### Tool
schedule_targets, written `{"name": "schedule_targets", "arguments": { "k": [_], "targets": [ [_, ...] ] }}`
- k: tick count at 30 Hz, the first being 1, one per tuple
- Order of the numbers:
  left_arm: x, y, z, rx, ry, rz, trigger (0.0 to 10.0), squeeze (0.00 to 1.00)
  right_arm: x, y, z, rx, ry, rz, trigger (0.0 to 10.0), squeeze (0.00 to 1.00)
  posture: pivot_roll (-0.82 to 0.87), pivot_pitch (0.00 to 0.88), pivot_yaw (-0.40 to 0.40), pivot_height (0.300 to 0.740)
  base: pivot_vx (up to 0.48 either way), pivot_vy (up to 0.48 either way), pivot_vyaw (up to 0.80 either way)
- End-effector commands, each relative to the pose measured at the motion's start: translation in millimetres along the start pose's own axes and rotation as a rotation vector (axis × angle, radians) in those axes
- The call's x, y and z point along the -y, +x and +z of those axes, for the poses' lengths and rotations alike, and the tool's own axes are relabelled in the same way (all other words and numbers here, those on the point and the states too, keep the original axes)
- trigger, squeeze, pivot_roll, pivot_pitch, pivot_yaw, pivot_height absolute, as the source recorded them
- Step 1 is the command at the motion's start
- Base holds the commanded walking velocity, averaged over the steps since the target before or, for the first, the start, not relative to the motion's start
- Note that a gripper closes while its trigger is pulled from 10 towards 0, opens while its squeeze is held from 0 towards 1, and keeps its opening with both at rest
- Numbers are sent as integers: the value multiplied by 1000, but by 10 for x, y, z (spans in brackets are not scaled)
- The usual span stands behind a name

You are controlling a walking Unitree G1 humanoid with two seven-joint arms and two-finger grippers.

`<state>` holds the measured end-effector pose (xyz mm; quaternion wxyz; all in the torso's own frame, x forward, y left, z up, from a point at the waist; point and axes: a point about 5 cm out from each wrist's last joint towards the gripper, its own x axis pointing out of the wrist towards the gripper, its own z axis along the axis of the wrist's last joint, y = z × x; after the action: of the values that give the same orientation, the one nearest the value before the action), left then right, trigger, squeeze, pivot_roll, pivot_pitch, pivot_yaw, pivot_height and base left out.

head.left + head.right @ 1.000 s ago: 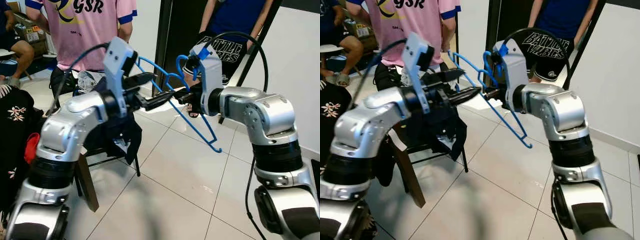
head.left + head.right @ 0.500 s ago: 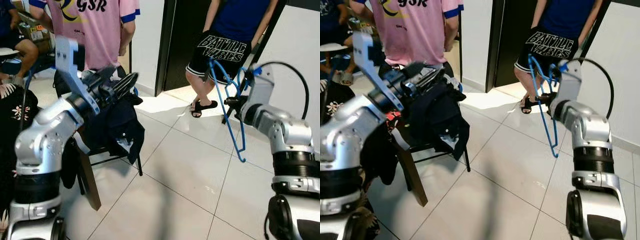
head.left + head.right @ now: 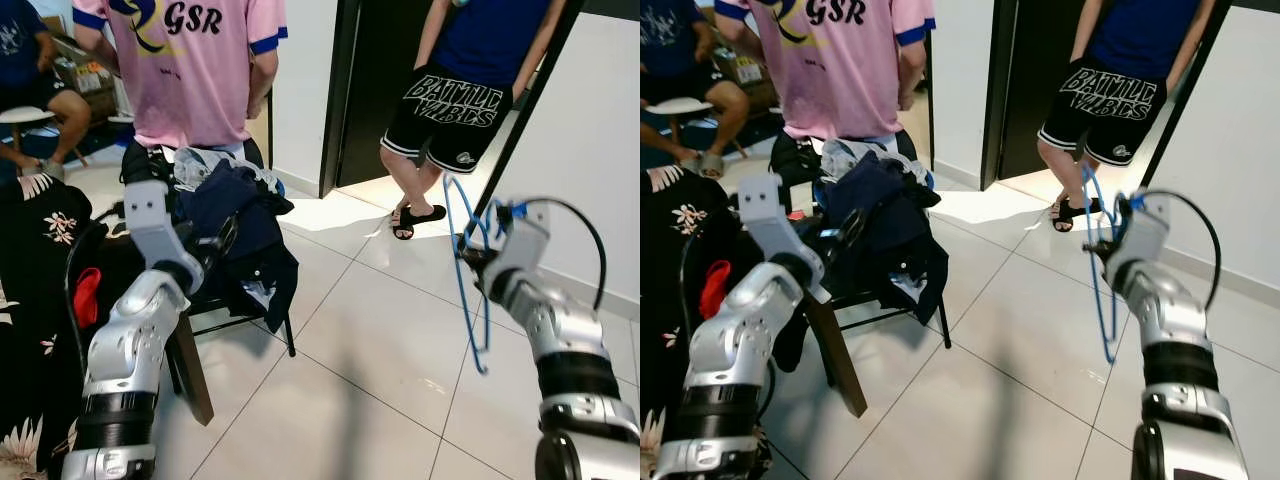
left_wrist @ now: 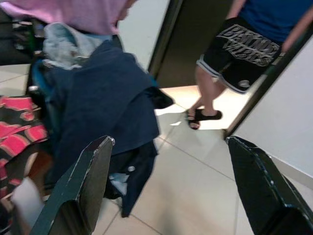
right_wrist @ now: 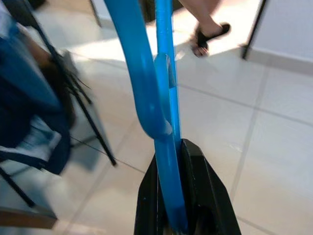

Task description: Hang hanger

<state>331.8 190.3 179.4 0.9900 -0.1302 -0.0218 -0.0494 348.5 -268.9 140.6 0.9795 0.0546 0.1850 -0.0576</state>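
One blue hanger (image 3: pixel 468 262) clamped in right gripper (image 5: pixel 182 196), left gripper (image 4: pixel 171 191) wide apart, empty, seemingly three people.

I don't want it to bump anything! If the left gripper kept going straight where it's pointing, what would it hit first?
Probably the dark blue jacket heaped on the chair. The left gripper, jaws open, points past its edge toward the floor tiles, so depth makes this uncertain.

Both standing persons (image 3: pixel 190 70) headless, cropped
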Motion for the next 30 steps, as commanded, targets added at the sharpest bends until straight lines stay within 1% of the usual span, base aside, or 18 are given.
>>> {"name": "schedule_targets", "arguments": {
  "k": [1,4,7,12,13,16,19,21,23,28,30],
  "targets": [
    [-40,-23,-75,-10,1,32,10000,0,73,-13,-24,12,1,-27,10000,0,14,1,-29,740,0,0,0],
    [-35,-38,-62,8,11,30,10000,0,97,-19,-76,0,9,-27,10000,0,16,9,-29,740,0,0,0],
    [13,-49,2,61,41,23,10000,0,95,-15,-133,-5,18,0,10000,0,13,7,-32,740,165,0,0],
    [30,-46,22,73,54,21,10000,0,86,-11,-132,0,12,10,10000,0,12,10,-34,740,250,0,0],
    [62,-31,61,92,68,14,10000,0,68,-7,-129,10,14,23,10000,0,9,12,-35,740,251,0,0],
    [92,-17,101,108,75,7,10000,0,55,-6,-128,16,13,32,10000,0,7,15,-33,740,251,0,0],
    [142,7,183,137,90,-12,10000,0,30,-5,-137,21,14,44,10000,0,5,21,-32,740,252,0,0],
    [142,7,183,137,90,-12,10000,0,30,-5,-137,21,14,44,10000,0,5,21,-32,740,255,0,0],
    [190,22,272,166,107,-32,10000,0,-11,-6,-140,28,19,66,10000,0,4,12,-31,740,255,0,0],
    [208,27,301,176,120,-38,10000,0,-26,-5,-138,30,21,74,10000,0,4,13,-30,740,255,0,0],
    [240,33,326,186,136,-47,10000,0,-34,4,-123,36,15,79,10000,0,7,9,-31,740,259,0,0]
  ]
}}
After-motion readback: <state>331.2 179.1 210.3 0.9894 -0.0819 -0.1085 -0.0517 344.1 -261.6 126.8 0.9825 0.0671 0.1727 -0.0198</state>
